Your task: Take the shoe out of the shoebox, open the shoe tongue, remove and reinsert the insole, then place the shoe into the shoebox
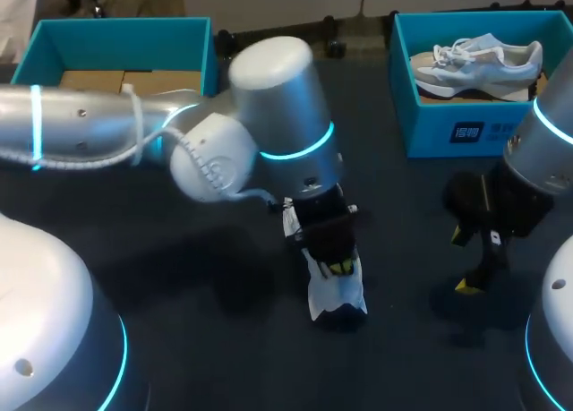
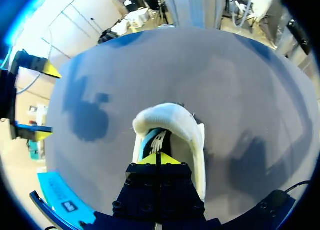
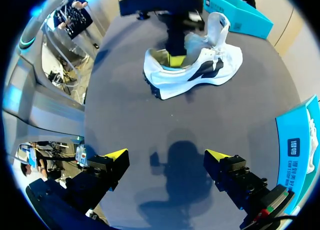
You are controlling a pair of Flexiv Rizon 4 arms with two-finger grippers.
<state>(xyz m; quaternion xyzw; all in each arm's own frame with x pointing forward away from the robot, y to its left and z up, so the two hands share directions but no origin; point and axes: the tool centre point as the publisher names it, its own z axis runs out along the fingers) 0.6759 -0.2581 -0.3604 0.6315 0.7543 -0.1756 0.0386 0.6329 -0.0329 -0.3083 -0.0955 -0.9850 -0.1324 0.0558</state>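
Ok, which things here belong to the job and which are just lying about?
Job: white shoe, left gripper inside it, left shoebox or right shoebox, cannot tell which.
Lying about: second shoe in the right shoebox; right gripper, jaws open.

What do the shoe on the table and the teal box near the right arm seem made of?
Shoe: matte white upper, likely fabric or synthetic, with smooth dark overlays; the thick white sole looks foam-like. Box: probably cardboard, judging by thin flat walls and matte teal finish.
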